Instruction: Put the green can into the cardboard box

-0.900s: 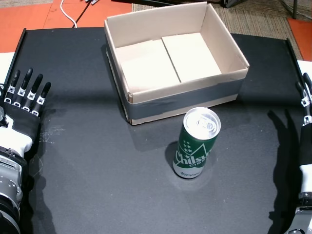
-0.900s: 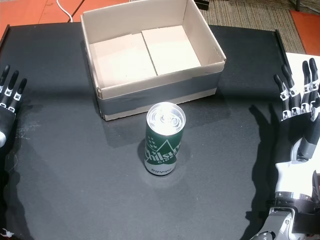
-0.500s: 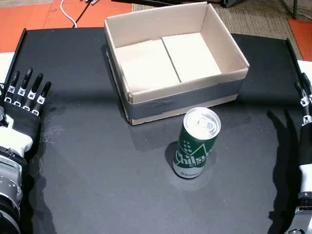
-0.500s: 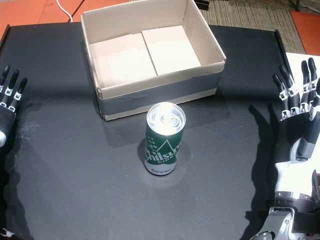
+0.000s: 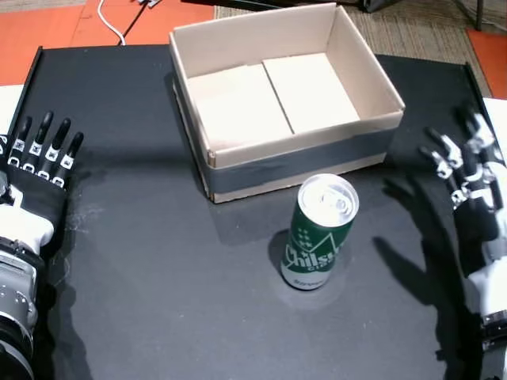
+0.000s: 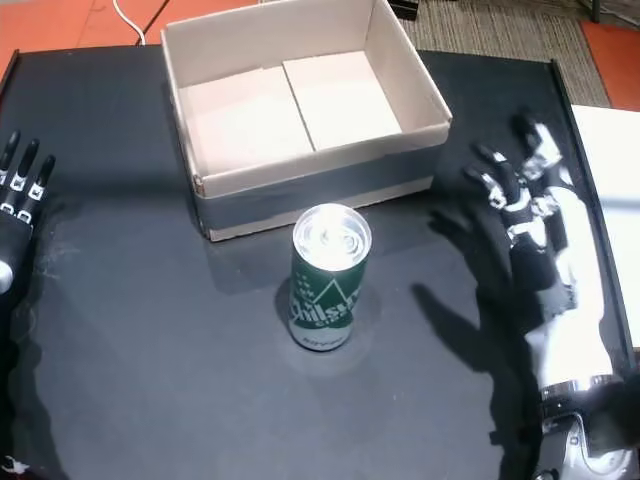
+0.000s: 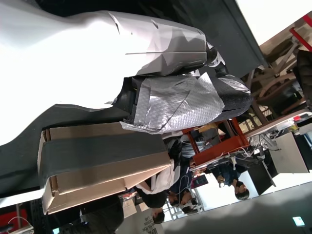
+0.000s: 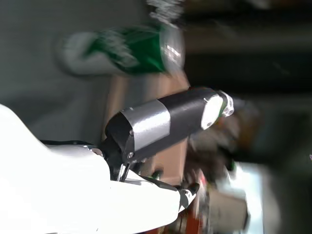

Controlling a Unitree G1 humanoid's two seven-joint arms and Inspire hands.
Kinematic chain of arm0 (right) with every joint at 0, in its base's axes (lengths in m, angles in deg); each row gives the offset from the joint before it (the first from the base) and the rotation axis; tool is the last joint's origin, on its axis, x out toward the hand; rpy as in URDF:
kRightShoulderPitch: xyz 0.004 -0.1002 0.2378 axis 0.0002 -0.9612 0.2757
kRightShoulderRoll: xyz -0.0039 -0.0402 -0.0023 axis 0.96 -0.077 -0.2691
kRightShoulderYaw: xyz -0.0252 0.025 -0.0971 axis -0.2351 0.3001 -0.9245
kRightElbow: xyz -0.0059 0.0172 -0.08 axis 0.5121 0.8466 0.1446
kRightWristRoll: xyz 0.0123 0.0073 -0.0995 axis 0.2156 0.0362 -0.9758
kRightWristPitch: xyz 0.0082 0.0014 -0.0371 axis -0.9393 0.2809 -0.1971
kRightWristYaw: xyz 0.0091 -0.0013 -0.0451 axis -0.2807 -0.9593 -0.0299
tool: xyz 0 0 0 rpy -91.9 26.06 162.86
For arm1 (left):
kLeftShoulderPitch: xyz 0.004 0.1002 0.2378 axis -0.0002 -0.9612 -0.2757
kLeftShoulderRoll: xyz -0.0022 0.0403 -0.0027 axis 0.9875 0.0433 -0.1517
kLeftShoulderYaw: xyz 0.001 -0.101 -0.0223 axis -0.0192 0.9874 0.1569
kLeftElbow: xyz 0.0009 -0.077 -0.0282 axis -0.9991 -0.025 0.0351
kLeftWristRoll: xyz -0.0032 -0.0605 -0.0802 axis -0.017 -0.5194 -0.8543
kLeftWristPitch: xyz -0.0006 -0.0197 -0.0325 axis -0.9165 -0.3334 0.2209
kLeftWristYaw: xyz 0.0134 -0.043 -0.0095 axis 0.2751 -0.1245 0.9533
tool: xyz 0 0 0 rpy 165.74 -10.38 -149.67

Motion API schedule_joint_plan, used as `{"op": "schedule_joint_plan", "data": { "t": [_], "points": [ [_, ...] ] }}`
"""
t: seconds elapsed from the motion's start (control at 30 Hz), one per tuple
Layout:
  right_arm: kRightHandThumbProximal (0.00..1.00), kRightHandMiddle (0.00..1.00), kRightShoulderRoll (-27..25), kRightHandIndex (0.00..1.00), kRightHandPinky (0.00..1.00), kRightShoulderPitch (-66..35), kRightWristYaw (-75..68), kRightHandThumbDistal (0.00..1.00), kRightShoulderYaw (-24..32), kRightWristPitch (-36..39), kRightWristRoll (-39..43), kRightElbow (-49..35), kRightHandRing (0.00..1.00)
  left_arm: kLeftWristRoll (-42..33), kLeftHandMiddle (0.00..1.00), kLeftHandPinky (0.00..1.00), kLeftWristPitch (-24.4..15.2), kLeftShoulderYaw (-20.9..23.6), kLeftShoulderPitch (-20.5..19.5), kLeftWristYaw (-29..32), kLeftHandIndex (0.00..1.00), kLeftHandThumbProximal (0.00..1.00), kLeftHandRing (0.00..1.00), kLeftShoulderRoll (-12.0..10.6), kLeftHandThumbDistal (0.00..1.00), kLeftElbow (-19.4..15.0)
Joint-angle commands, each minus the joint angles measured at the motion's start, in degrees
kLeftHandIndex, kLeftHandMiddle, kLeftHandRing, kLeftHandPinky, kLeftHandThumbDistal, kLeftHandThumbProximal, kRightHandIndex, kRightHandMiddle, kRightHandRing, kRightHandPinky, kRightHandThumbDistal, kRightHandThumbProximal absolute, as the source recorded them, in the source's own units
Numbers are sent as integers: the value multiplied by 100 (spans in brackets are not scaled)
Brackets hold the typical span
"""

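The green can (image 5: 318,232) (image 6: 326,276) stands upright on the black table, just in front of the cardboard box (image 5: 372,91) (image 6: 412,85), whose inside holds nothing. My right hand (image 5: 467,178) (image 6: 530,235) hovers to the can's right, open with fingers spread, apart from the can. In the right wrist view the can (image 8: 122,48) shows blurred beyond one finger (image 8: 165,122). My left hand (image 5: 36,162) (image 6: 15,195) hovers open above the table's left edge. The left wrist view shows the box's (image 7: 97,165) taped side.
The black table (image 5: 158,277) has raised rims at left and right. Orange floor and a white cable (image 5: 107,20) lie beyond its far edge. People (image 7: 204,170) sit in the room behind, seen in the left wrist view.
My right hand has swung in from the table's right edge toward the can, fingers spread. The can, the box and my left hand have not moved.
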Motion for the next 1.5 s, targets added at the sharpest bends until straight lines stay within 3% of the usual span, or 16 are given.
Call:
{"op": "schedule_joint_plan", "data": {
  "t": [0.0, 0.27, 0.5, 0.7, 1.03, 1.23, 1.47],
  "points": [
    [42, 94, -554, 93, 100, -105, -220, 100, -412, 367, -770, -491, 96, 119, 65, 97, -12, -50, 7, -53, 71, 100, 79, 9, 0, 53],
    [53, 90, -517, 89, 100, 143, -150, 100, -1145, 229, -701, -375, 92, 114, 63, 92, -32, -69, -9, -81, 68, 100, 77, 29, 0, 52],
    [57, 90, -424, 87, 100, 273, 532, 100, -1301, 190, -7, -116, 93, 83, 65, 96, 8, -46, -2, -67, 75, 100, 81, 43, 0, 55],
    [54, 89, -345, 84, 100, 334, 919, 100, -1263, -31, 399, 4, 92, 123, 62, 93, -25, -74, 0, -132, 71, 100, 77, 41, 0, 54],
    [55, 88, -226, 86, 100, 661, 1392, 100, -1218, -424, 526, 477, 90, 87, 65, 95, -13, -55, 9, -108, 76, 100, 80, 44, 0, 52],
    [44, 88, -263, 86, 100, 849, 1404, 100, -1316, -511, 320, 733, 92, 106, 63, 93, -22, -64, 16, -160, 73, 100, 76, 44, 0, 56],
    [52, 87, -224, 85, 100, 1076, 1414, 100, -1318, -535, 207, 1050, 89, 75, 64, 94, 1, -31, 42, -209, 75, 100, 79, 30, 0, 60]
  ]
}}
